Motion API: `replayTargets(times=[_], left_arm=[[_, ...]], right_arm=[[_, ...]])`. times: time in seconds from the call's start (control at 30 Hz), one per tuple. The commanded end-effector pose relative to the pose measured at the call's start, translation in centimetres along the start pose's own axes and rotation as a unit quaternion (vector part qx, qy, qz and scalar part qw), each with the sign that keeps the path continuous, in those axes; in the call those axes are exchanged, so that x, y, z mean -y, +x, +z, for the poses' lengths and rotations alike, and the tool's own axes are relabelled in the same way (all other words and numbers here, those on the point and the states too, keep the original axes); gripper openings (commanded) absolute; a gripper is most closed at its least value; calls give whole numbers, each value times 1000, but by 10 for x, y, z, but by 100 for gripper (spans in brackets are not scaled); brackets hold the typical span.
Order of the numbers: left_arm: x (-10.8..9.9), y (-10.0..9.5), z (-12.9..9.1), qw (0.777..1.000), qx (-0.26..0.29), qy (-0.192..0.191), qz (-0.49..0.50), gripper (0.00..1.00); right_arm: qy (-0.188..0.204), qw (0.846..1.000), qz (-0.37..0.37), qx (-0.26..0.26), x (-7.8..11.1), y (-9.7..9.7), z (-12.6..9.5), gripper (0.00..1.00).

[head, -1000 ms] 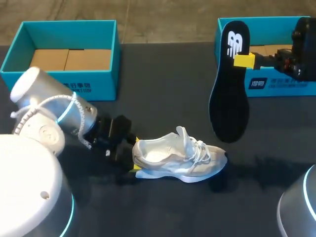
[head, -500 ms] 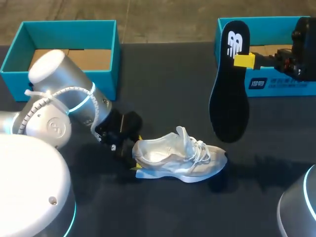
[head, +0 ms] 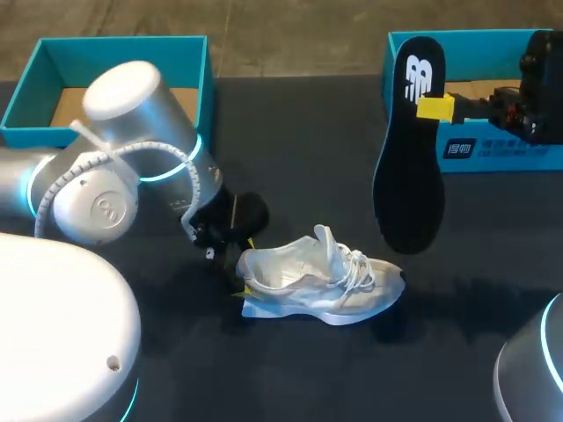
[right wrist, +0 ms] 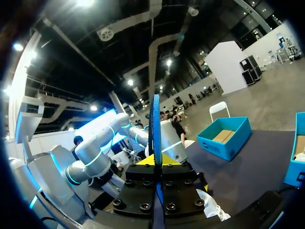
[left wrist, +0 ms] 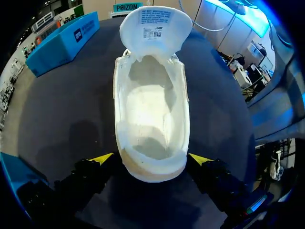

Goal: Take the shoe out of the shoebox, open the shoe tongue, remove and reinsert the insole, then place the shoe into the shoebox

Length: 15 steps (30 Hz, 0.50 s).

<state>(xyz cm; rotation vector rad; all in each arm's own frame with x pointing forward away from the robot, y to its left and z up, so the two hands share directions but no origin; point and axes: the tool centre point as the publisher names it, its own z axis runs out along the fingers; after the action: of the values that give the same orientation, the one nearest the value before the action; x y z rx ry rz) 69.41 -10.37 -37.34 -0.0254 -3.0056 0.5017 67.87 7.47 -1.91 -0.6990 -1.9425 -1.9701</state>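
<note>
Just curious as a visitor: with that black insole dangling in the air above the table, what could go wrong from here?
1. The right gripper pinches the insole toward its upper end only; the long hanging part might bend or swing and miss the shoe's opening.
2. The shoe lies on the table with the left gripper only at its heel; a push from the insole might slide or tip it.
3. The raised tongue might flop back and block entry.

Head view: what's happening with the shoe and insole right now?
The right gripper is shut on the black insole, holding it upright in the air near the right shoebox. The white shoe lies on the table with its tongue flipped up and no insole inside. The left gripper sits open at the heel, one finger each side.
</note>
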Motion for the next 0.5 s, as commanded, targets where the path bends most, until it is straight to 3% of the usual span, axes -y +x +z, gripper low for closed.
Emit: replayTargets(times=[0.03, 0.5], left_arm=[[6, 4, -4, 993, 5, -120, -3, 100], [6, 1, 2, 988, 17, -155, -15, 100]], right_arm=[[0, 1000, 1, 1, 1, 0, 1, 0], [0, 1000, 1, 1, 1, 0, 1, 0]])
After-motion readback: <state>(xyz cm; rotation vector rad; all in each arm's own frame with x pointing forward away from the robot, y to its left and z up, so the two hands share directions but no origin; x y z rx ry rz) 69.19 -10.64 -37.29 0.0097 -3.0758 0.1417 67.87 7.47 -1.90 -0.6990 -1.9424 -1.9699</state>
